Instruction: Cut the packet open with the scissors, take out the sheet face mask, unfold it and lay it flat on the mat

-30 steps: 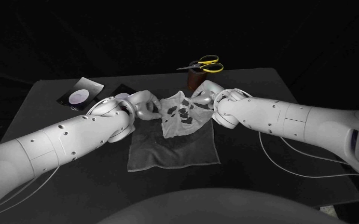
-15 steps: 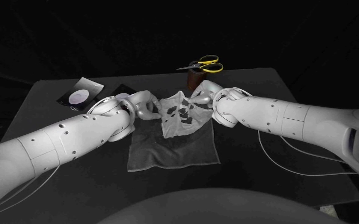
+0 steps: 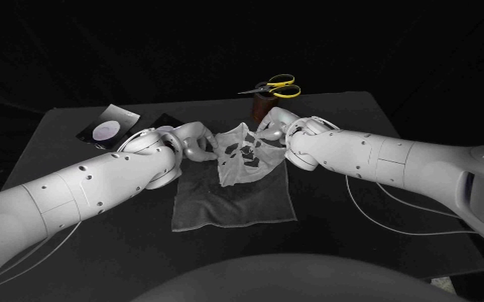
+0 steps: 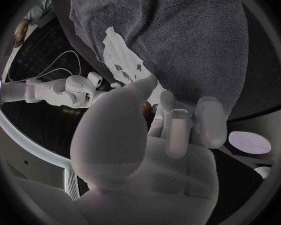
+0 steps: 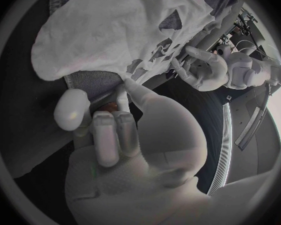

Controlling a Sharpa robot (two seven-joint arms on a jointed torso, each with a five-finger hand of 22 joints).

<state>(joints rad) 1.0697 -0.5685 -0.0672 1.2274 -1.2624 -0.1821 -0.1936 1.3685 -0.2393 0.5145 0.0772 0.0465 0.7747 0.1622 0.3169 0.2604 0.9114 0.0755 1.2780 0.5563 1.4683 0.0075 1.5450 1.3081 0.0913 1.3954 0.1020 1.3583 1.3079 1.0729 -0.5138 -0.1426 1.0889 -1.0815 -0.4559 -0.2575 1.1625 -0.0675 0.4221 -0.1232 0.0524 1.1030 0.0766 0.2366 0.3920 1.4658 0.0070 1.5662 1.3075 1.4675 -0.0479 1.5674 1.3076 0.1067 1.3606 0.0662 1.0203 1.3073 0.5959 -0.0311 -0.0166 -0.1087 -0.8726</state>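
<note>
Head view: left hand [image 3: 189, 145] & right hand [image 3: 280, 131] each pinch an upper corner of sheet mask [image 3: 245, 156], hung creased over 12 o'clock end of mat [image 3: 237, 207]; risk: uneven pull tears it, or folds stick, lower half bunches.

On my feed: the black surface [image 3: 323, 253] carries a grey mat [image 3: 234, 207] at centre, the packet [image 3: 106, 126] far left, a brown holder [image 3: 262, 110] with yellow-handled scissors [image 3: 275, 87] behind.

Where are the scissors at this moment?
In the head view, the scissors rest on a brown holder at the far table edge, just beyond the right robot hand.
</note>
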